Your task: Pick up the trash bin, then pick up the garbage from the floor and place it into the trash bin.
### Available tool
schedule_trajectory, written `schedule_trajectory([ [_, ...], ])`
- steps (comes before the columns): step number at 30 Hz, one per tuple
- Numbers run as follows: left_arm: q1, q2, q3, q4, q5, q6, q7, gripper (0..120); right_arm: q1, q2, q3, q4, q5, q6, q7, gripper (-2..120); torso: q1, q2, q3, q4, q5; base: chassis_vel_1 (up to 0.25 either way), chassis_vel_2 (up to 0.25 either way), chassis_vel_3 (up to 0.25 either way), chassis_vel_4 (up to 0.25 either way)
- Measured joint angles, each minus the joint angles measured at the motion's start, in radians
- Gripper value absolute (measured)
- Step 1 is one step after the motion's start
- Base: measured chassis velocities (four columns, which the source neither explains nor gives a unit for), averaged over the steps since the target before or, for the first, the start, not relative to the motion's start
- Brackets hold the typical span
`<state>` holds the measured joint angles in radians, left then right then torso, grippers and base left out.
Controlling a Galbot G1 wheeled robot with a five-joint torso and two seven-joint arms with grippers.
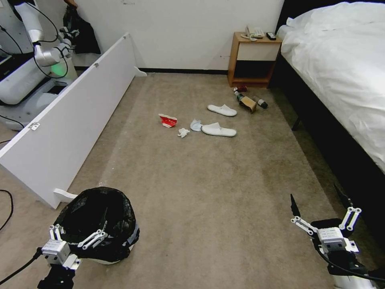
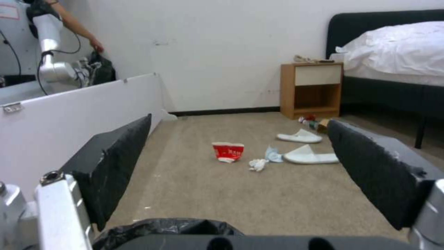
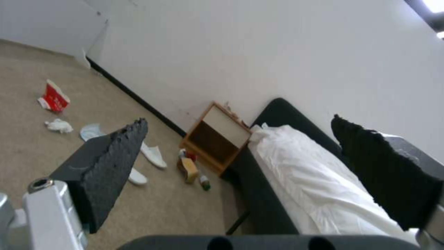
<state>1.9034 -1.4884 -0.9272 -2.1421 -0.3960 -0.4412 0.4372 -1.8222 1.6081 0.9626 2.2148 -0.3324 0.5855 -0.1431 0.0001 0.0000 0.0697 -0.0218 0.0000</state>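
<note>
Our left gripper (image 1: 78,237) hangs open just over the trash bin (image 1: 98,224) on the carpet (image 1: 208,192), right gripper (image 1: 321,206) spread wide near the bed (image 1: 341,72), garbage (image 1: 200,122) scattered well ahead.

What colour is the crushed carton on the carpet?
Red and white crushed carton; the left wrist view shows it best.

Black-lined trash bin (image 1: 98,224) upright; garbage (image 1: 167,120) scattered beyond

Even, bright indoor light; soft shadows under the bed (image 1: 341,160); wrist views slightly blurred.
</note>
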Motion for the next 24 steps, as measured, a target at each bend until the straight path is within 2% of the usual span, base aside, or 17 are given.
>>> schedule_trajectory([
  [13,-0.004,0.005,-0.004,0.013,-0.008,-0.013,-0.011,100,-0.001,0.0,-0.002,-0.001,0.0,0.008,0.0,100,0.0,0.0,0.0,0.0,0.0,0.0,0.0,0.0,0.0],
  [24,-0.017,0.01,-0.001,0.018,0.01,-0.022,-0.045,100,-0.005,0.0,-0.003,-0.001,0.006,0.013,-0.011,100,0.0,0.0,0.0,0.0,0.0,0.0,0.0,0.0,0.0],
])
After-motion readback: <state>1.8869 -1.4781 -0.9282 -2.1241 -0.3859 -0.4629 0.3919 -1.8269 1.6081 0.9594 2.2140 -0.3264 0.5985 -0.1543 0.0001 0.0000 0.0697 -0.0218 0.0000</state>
